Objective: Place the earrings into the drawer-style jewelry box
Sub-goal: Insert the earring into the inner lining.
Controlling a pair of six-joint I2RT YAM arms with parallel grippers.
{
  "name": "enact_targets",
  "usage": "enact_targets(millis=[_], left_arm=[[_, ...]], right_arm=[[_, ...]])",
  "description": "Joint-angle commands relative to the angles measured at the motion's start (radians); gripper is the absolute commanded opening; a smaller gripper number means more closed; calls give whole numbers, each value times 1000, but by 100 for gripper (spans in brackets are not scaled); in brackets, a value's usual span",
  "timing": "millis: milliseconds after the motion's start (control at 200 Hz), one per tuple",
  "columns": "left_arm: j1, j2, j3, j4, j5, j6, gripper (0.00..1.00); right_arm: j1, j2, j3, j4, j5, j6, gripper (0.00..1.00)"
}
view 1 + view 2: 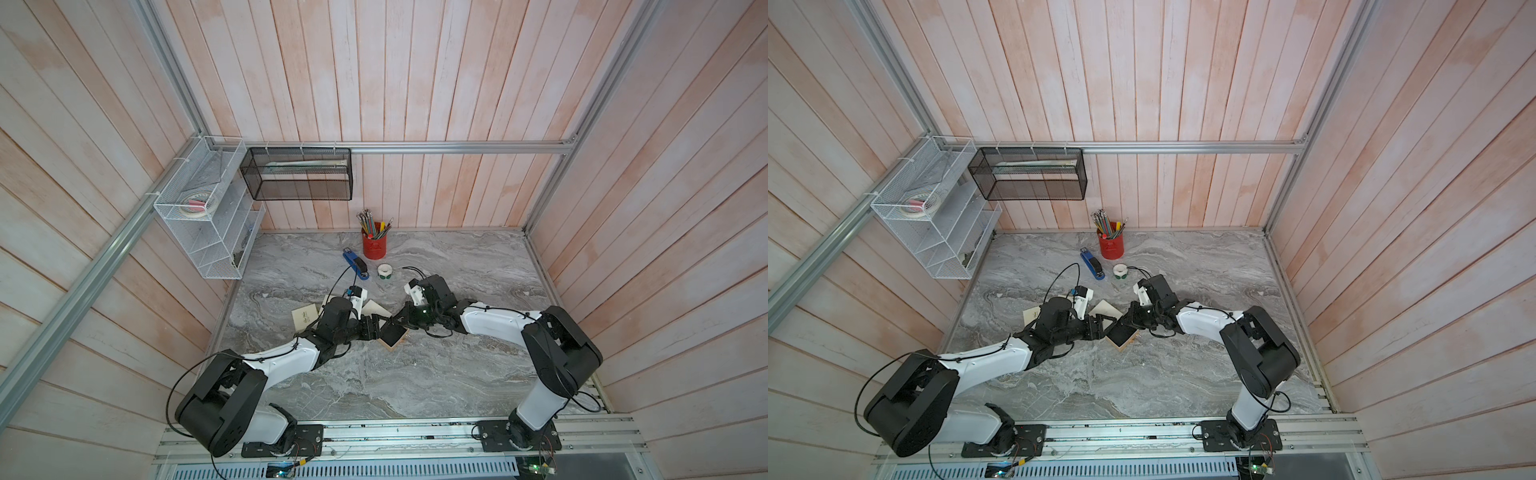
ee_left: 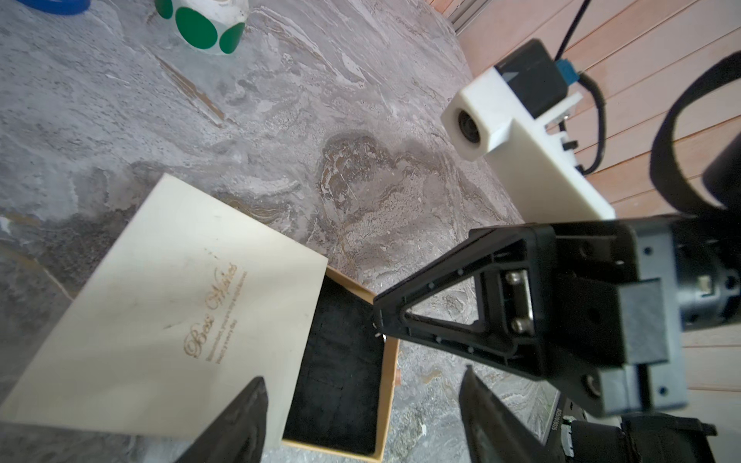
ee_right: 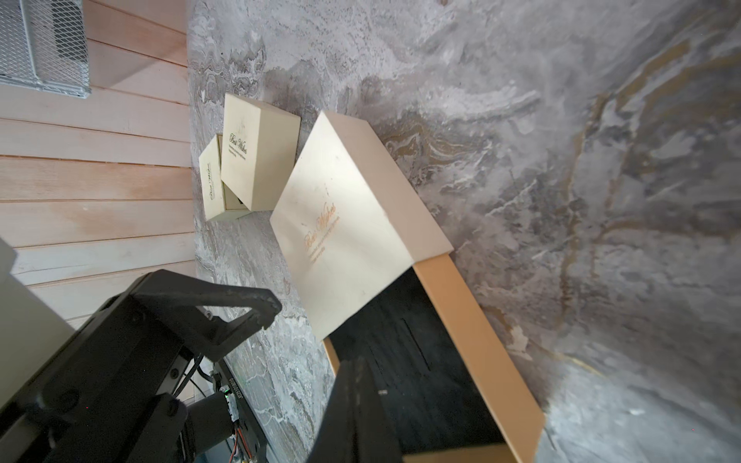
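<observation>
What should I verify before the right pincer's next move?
1. Drawer pulled out of box: ok.
2. Right pincer shut: ok.
3. Its tip above the drawer's lining: ok.
4. Earring held: cannot tell; only a tiny glint at the tip.
5. Left pincer open: ok.
6. Left pincer touching the box: cannot tell.

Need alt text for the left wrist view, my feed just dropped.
The jewelry box's black-lined drawer stands pulled out of its cream "Best Wishes" sleeve, and the right hand, shut, points its tip at the drawer's rim. The left hand stands open in the foreground; a roll of green stickers sits on the marble table beyond.
</observation>
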Motion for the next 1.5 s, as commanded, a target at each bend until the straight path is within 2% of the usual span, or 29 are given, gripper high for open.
enact_targets(millis=[0,890,1495], left_arm=[[5,25,0,32,25,0,76],[-15,117,52,44,94,28,76],[-30,154,58,7,70,43,76]], right_arm=[[8,29,-9,39,-11,18,0],[16,103,16,63,-9,58,0],[16,128,30,37,7,63,0]])
